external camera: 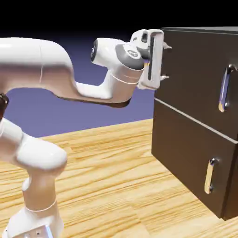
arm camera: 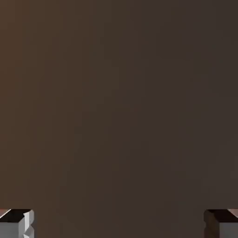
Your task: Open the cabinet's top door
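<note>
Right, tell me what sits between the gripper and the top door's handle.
Nothing visible. The open gripper faces the top door near its left edge, and only bare panel lies between it and the silver handle further right. The hand view shows only the flat brown surface.

Glossy white arm (external camera: 69, 83), grey joints

The cabinet (external camera: 195, 139) is finished in dark grey-brown with a smooth, matt surface. Polished silver metal is seen on the top door's (external camera: 195, 69) handle (external camera: 226, 87). The arm's (external camera: 42, 69) white shell looks glossy and plastic-like. Light, streaky wood grain is shown on the tabletop (external camera: 111, 176).
</note>
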